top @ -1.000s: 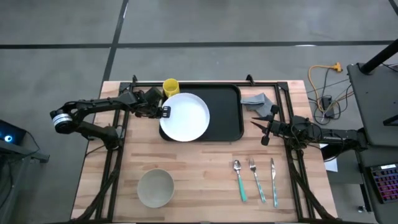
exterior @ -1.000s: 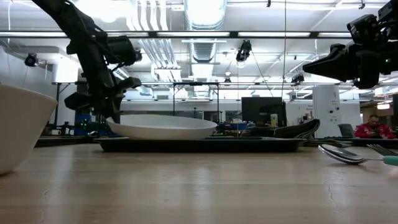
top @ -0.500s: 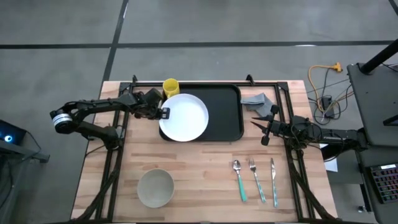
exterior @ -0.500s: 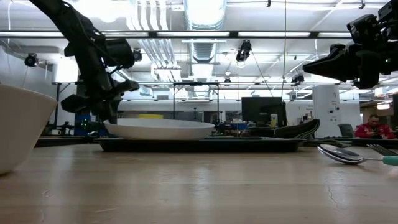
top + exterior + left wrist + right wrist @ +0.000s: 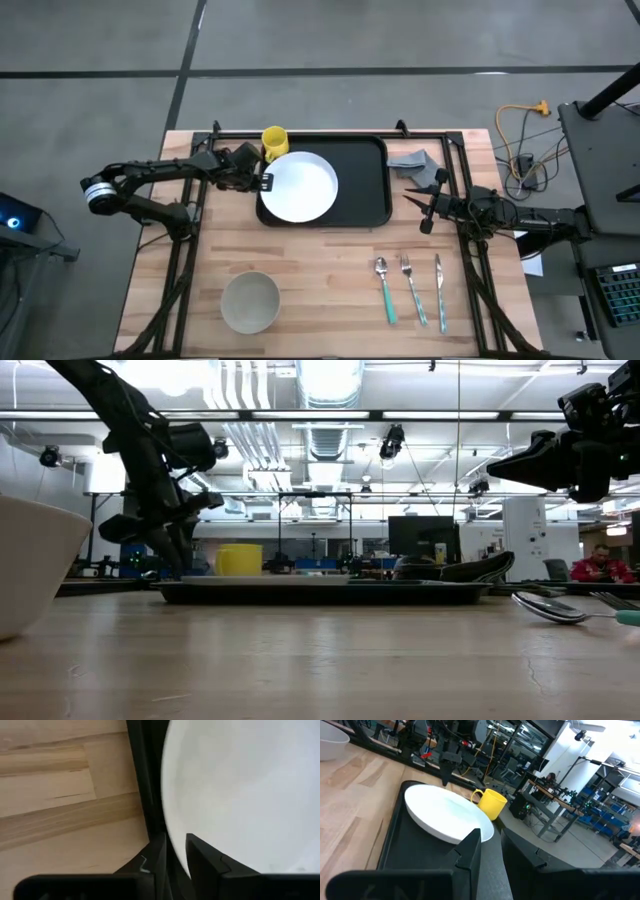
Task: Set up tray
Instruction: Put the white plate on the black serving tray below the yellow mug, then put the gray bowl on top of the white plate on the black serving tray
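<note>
The white plate [image 5: 299, 186] lies flat in the left half of the black tray [image 5: 370, 190], and in the low view its thin edge shows just above the tray's rim [image 5: 400, 592]. My left gripper [image 5: 263, 182] stands at the plate's left rim, opening around it. A yellow mug [image 5: 274, 140] stands just beyond the tray's far left corner. My right gripper [image 5: 422, 210] hovers right of the tray, open by a narrow gap [image 5: 491, 845] and holding nothing. My left gripper has the plate's left rim [image 5: 170, 827] between its two fingers [image 5: 205, 860], one finger over the plate's inside and one outside it above the tray. It comes from above and from the table's left, slanting down. The plate rests flat in the tray.
A pale bowl [image 5: 249, 301] sits near the table's near left. A spoon [image 5: 385, 290], fork [image 5: 412, 290] and knife [image 5: 439, 290] lie near the near right. A grey cloth [image 5: 415, 165] lies right of the tray. Black frame rails run along the table's sides.
My left gripper has moved down a little and is opening around the plate's rim. The plate, which was held above the tray's rim, has come down flat into the tray; in the low view it has dropped to a thin edge above the tray's rim and the yellow mug now shows behind it.
</note>
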{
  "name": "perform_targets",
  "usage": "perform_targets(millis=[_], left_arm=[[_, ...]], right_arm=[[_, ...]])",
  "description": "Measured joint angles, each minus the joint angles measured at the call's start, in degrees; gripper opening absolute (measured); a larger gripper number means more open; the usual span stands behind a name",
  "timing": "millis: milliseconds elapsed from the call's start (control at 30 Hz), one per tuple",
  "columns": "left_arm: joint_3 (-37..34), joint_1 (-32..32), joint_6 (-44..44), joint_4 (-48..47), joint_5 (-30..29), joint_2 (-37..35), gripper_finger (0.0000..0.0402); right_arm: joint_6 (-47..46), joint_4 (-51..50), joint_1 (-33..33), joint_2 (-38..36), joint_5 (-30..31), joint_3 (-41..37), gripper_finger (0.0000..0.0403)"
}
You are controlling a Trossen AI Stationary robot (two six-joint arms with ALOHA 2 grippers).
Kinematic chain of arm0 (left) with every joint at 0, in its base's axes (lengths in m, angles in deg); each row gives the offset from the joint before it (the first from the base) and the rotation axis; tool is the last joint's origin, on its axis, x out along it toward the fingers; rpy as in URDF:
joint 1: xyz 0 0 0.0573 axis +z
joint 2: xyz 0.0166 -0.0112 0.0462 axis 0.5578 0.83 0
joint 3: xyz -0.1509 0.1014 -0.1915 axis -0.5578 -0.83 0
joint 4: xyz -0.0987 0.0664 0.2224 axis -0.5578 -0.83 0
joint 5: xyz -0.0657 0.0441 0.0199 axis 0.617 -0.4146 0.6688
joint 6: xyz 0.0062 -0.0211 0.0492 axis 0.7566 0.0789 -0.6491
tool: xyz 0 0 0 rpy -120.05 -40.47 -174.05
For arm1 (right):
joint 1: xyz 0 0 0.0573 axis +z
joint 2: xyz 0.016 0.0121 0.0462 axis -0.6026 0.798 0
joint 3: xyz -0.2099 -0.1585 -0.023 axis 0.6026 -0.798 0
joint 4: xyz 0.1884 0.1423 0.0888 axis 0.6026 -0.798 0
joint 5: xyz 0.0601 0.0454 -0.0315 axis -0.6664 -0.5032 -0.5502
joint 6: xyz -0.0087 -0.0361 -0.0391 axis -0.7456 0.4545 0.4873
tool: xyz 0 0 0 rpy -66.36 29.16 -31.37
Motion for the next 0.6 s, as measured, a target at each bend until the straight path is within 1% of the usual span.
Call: perform_targets(millis=[200,367,600], left_arm=[[-0.1,0.0,0.1,-0.1,0.0,0.0,0.0091],[1.5,0.0,0.0,-1.2,1.3,-0.1,0.0095],[5.3,-0.6,-6.8,-2.5,8.7,-0.1,0.0095]], right_arm=[[-0.1,0.0,0.0,0.0,0.0,0.0,0.0068],[-0.1,0.0,0.0,0.0,0.0,0.0,0.0068],[0.0,0.0,0.0,0.0,0.0,0.0,0.0068]])
